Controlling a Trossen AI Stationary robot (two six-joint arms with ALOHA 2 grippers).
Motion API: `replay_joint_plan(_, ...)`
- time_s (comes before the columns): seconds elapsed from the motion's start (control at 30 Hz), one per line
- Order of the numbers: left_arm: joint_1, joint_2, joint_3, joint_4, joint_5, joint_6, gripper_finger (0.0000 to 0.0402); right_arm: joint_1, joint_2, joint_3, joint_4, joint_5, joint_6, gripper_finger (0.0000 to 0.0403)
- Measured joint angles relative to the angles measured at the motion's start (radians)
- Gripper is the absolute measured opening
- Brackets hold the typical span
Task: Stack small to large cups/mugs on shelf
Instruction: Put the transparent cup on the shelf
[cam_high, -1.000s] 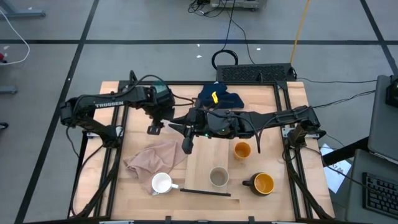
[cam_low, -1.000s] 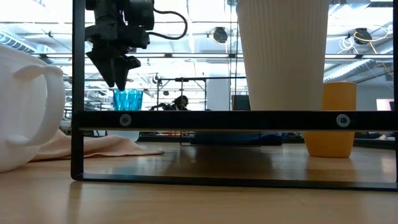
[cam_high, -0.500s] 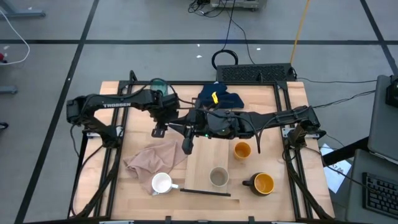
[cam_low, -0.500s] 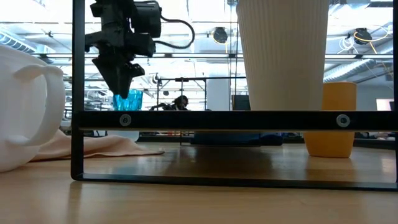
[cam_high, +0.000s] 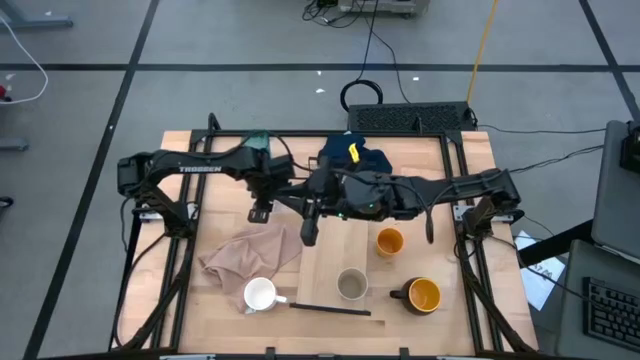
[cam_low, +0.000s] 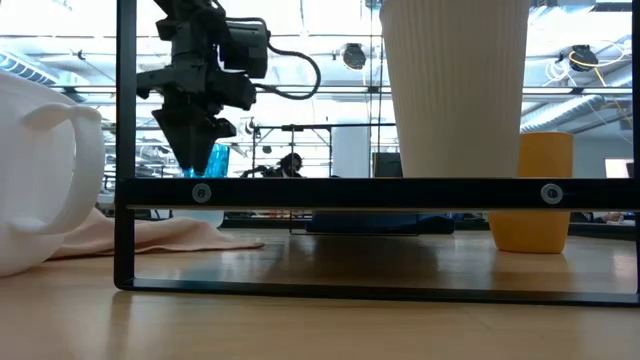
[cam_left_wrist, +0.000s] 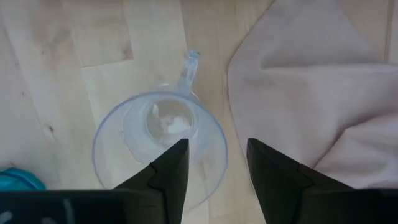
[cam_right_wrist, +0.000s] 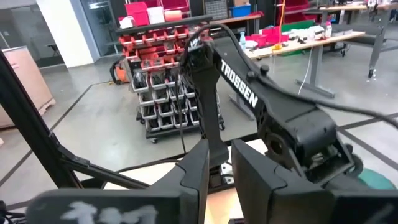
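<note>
In the high view the left gripper (cam_high: 259, 212) hangs over the tabletop (cam_high: 215, 305) left of centre, above the upper edge of the crumpled beige cloth (cam_high: 252, 255). Its wrist view looks straight down on the tiny clear cup (cam_left_wrist: 160, 145), which stands upright on the wood beside the cloth with its small handle pointing toward the top of that frame; the jaws are parted, one finger over the cup's rim and one just outside it, and whether they touch it cannot be told. The tall teal tumbler (cam_high: 255, 141) stands at the upper left of the tabletop, partly hidden by the left arm. The right gripper (cam_high: 309, 236) lies near the middle of the high view, jaws nearly together with a narrow gap and nothing between them. On the shelf (cam_high: 322, 272), lower centre, stands the beige cup; the small orange cup (cam_high: 389, 241) stands on the tabletop just right of the shelf. The white mug (cam_high: 260, 295) sits lower left beside the cloth, the dark yellow-lined mug (cam_high: 423, 295) lower right of the shelf.
</note>
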Motion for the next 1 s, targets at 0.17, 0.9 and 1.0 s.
replay_joint_plan(0.17,0.0,0.025,0.0,0.028,0.003,-0.018,0.0161,0.0,-0.01,0.0,-0.005,0.003,-0.016,0.0061)
replay_joint_plan(0.9,0.0,0.026,-0.001,0.025,-0.022,-0.04,0.011,0.004,-0.01,0.0,-0.009,0.004,-0.017,0.0061)
replay_joint_plan(1.0,0.0,0.026,-0.001,0.024,-0.022,-0.041,0.0061,0.004,-0.01,0.0,-0.009,0.004,-0.016,0.0061)
